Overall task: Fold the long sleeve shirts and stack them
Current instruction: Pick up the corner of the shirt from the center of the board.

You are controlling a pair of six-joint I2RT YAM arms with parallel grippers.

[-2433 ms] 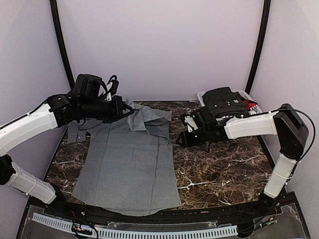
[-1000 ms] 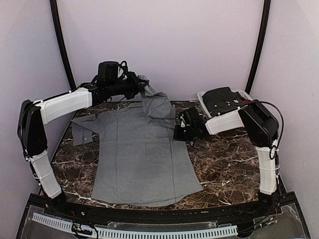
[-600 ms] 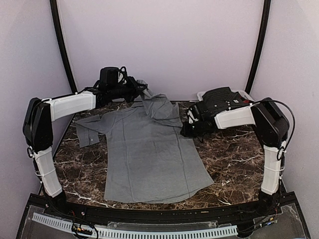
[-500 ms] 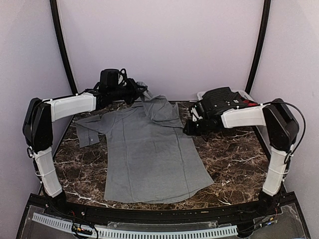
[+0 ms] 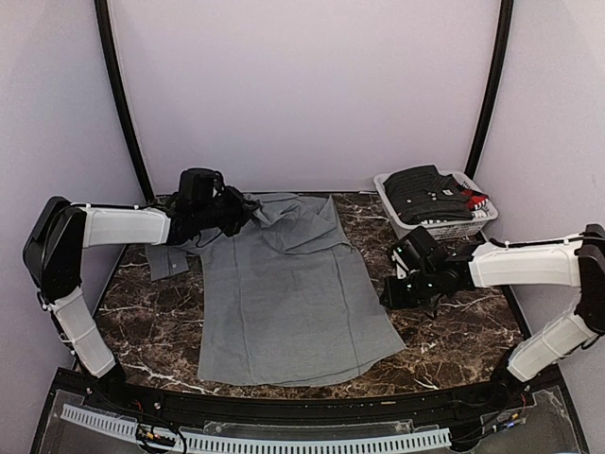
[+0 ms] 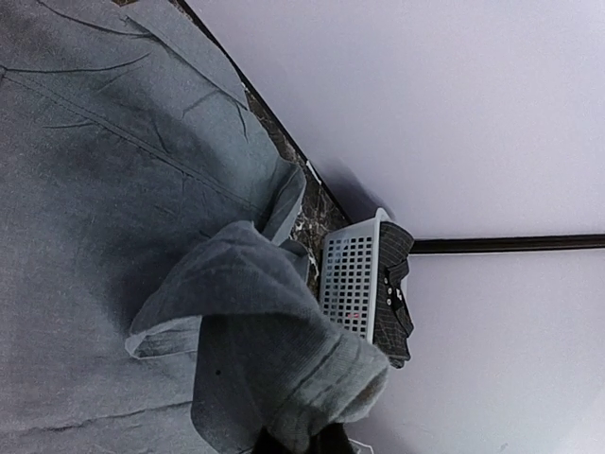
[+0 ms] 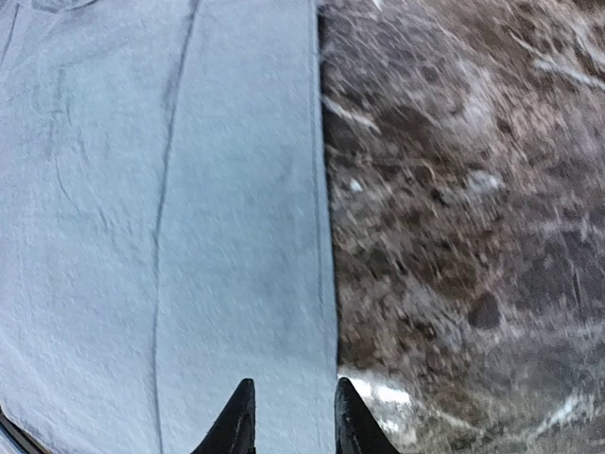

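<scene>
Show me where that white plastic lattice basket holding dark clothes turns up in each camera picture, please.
Top external: the white plastic lattice basket sits at the far right corner of the marble table.
Left wrist: the basket is low, right of centre, appearing tipped sideways.
Right wrist: not in it.
Shared landmark: the grey cloth shirt, seen in all three.

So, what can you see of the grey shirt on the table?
The grey shirt is plain soft cloth, spread flat on the dark marble table, hem toward the near edge. One sleeve sticks out to the left; its far part is rumpled, bunched in the shut left gripper. The right gripper, jaws apart, is at its right edge.
</scene>
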